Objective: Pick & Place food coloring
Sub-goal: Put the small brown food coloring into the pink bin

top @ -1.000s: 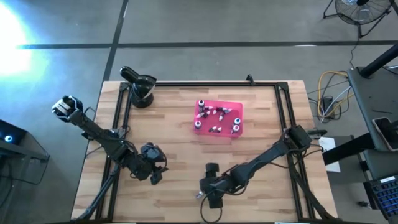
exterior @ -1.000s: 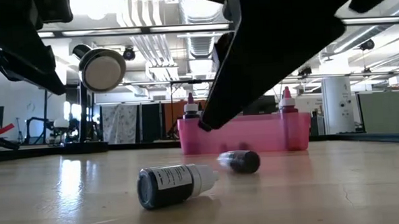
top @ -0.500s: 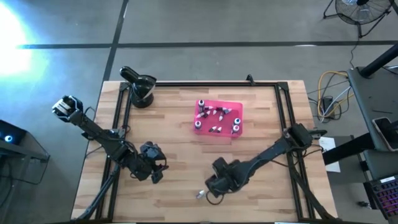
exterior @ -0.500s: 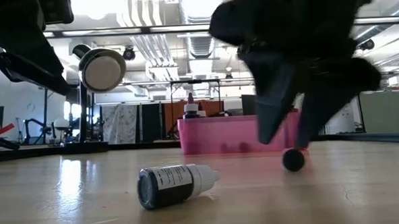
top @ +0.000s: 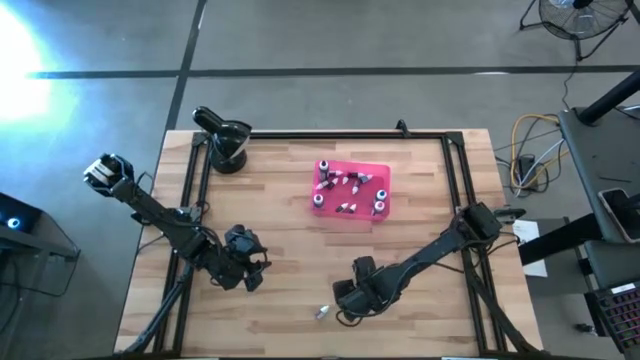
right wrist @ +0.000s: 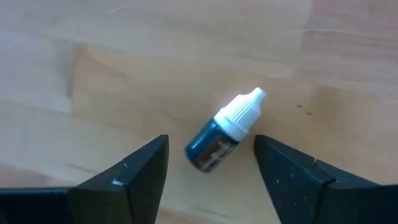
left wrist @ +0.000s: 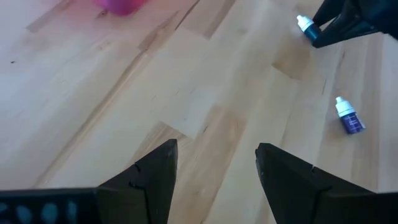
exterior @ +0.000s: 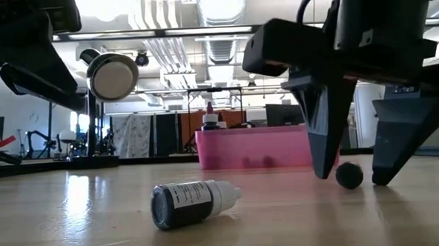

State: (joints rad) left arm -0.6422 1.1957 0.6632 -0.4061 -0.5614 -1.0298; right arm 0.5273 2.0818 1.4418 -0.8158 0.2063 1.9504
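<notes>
- Straddling a dark bottle point(right wrist: 222, 132) with my right jaws point(right wrist: 211, 163), which stand released, one finger on either side of it and neither touching; its white cap shows only in my two wrist views.
- From table height that bottle is only a dark round blob point(exterior: 349, 175) between my fingers; from above my arm hides it.
- A second bottle point(top: 322, 312) lies on the tabletop point(top: 280, 225), just beside the first; the low view shows it large, dark-bodied with a pale cap point(exterior: 190, 203).
- The pink tray point(top: 385, 180) sits well apart from both, holding more bottles too small to count.
- My left jaws point(left wrist: 214, 165) hang released over bare wood, grasping nothing.
</notes>
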